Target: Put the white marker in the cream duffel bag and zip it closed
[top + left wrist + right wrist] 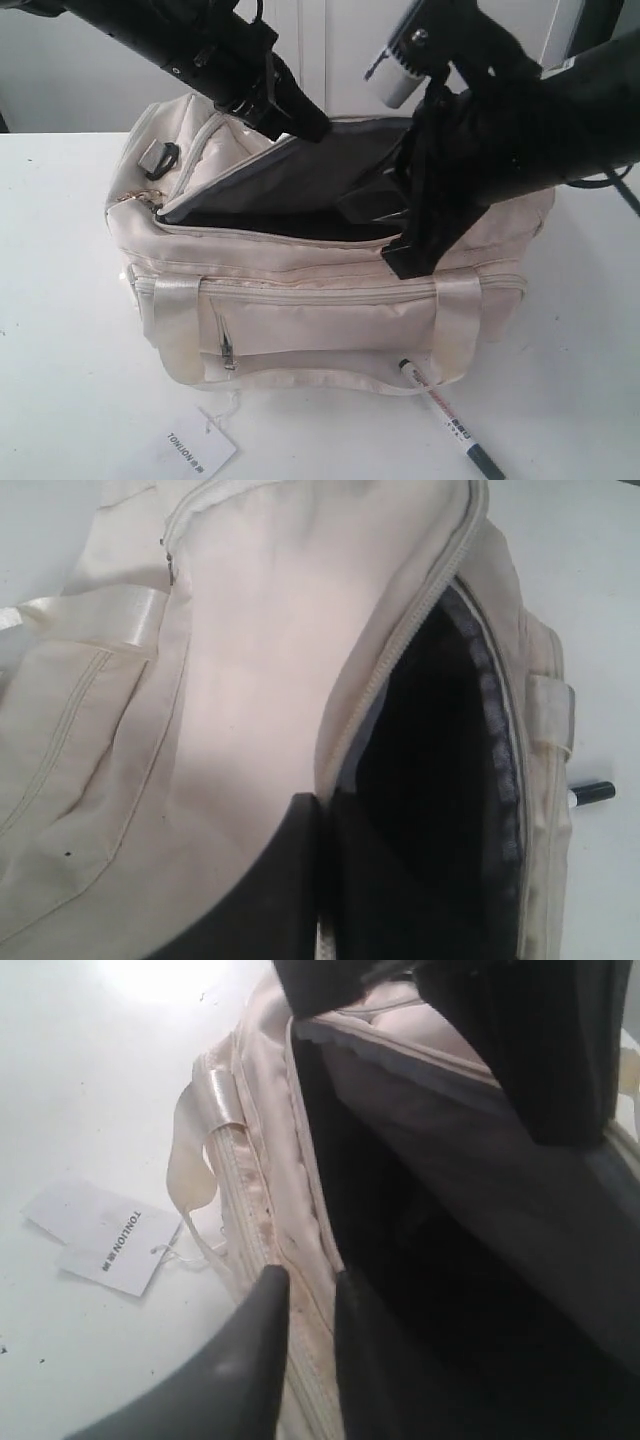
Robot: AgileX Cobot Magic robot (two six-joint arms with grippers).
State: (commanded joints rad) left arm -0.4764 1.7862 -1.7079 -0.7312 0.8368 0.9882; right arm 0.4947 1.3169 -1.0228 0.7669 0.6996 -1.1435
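Observation:
The cream duffel bag (330,290) stands mid-table with its top unzipped and its dark lining showing. My left gripper (312,128) is shut on the zipper edge of the bag's raised top flap (300,660) and holds it up, the pinch showing in the left wrist view (322,815). At the front rim of the opening, my right gripper (308,1282) is open, with one finger outside the rim and one inside. It also shows in the exterior view (402,260). The white marker (440,405) lies on the table against the bag's front right, dark cap (592,792) outward.
A white paper tag (200,450) printed with black letters lies on the table in front of the bag, tied to it by a thread. It also shows in the right wrist view (100,1240). The white table (70,330) extends around the bag.

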